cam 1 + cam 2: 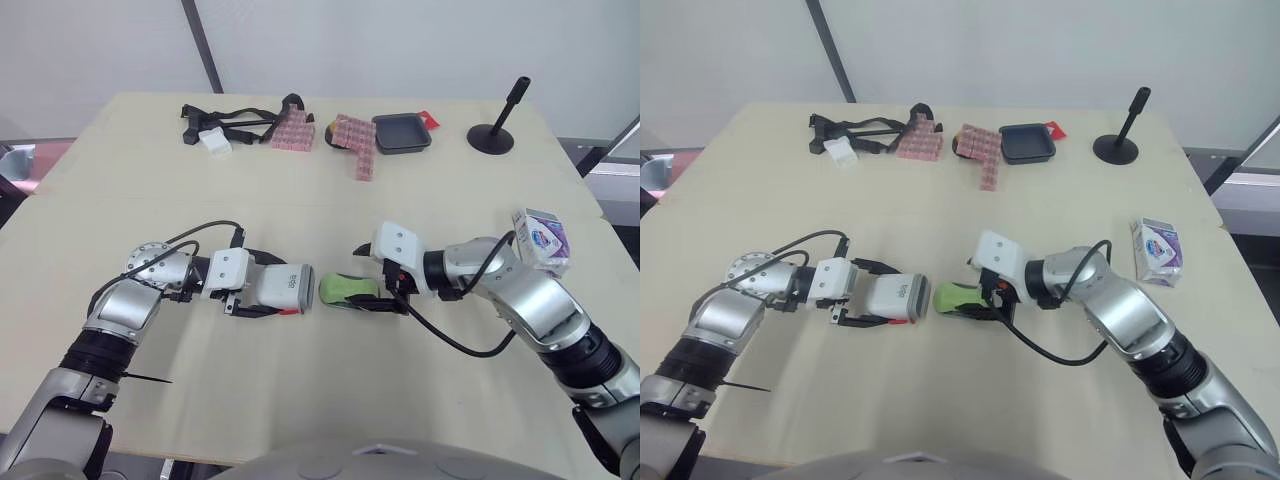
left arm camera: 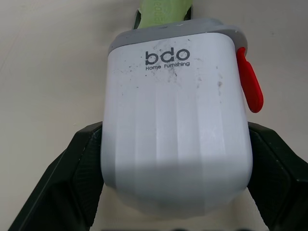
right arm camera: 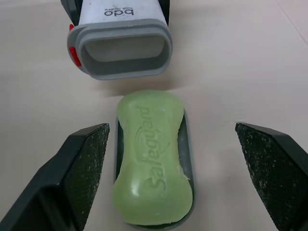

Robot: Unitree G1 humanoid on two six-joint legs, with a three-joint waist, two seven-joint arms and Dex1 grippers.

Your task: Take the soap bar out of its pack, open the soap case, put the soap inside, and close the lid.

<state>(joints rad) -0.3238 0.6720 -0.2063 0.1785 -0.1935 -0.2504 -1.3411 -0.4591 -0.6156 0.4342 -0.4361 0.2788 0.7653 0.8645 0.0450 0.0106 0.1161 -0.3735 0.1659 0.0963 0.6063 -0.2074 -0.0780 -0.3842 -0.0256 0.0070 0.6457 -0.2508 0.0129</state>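
The left pincer (image 1: 278,290) is clenched on the white shell (image 2: 175,130) of the soap case, which lies on its side on the bench (image 1: 300,400). Just beyond the shell's grey-rimmed mouth lies the green soap (image 3: 150,156), seated on the case's grey tray (image 3: 188,144). The right pincer (image 1: 370,284) is released, its fingers spread either side of the tray and apart from it.

The step in hand looks like sliding the tray into the shell. Line its long axis with the mouth, pinch the tray edges rather than the bar, and push straight (a skewed entry would likely jam on the rim).

The shell is smooth, faintly ribbed, scuffed plastic with rounded corners and a red tab (image 2: 250,82). The soap is waxy, waisted and embossed. The card pack (image 1: 541,240) sits well apart from the shell.
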